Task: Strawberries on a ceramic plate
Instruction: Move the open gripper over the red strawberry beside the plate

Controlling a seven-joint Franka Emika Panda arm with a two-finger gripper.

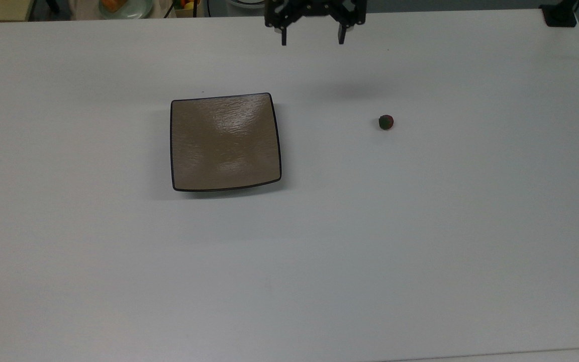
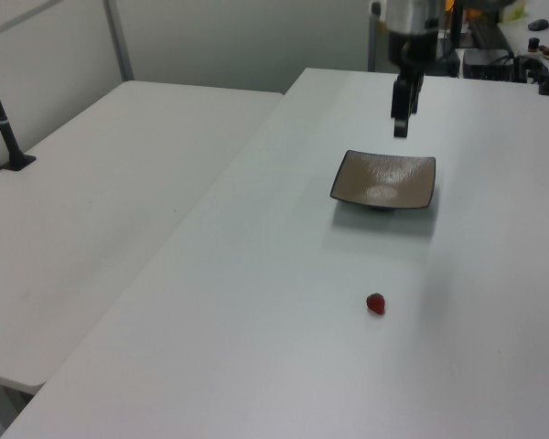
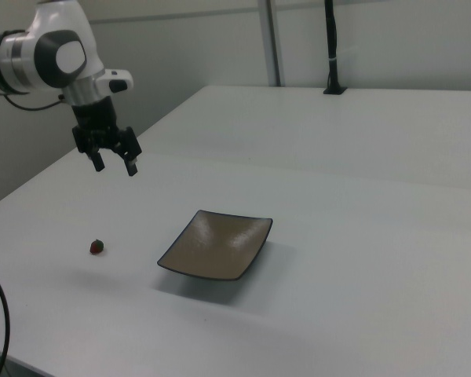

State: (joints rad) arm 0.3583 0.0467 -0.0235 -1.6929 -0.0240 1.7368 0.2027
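End effector (image 1: pixel 311 39) hangs released above the table's (image 1: pixel 420 251) far edge, well apart from strawberry (image 1: pixel 386 122) and plate (image 1: pixel 224 142).

You're looking at a glazed ceramic plate (image 1: pixel 225 142), tan-brown and glossy, its surface rippled and catching pale highlights (the thin rim is darker). The counter (image 1: pixel 420 241) under it is smooth and matt white, like laminate. The strawberry (image 1: pixel 386 122) has a dull red skin and a dark green cap. The end effector (image 3: pixel 115 164) is matt black, and the arm (image 3: pixel 51 51) above it is glossy white plastic.
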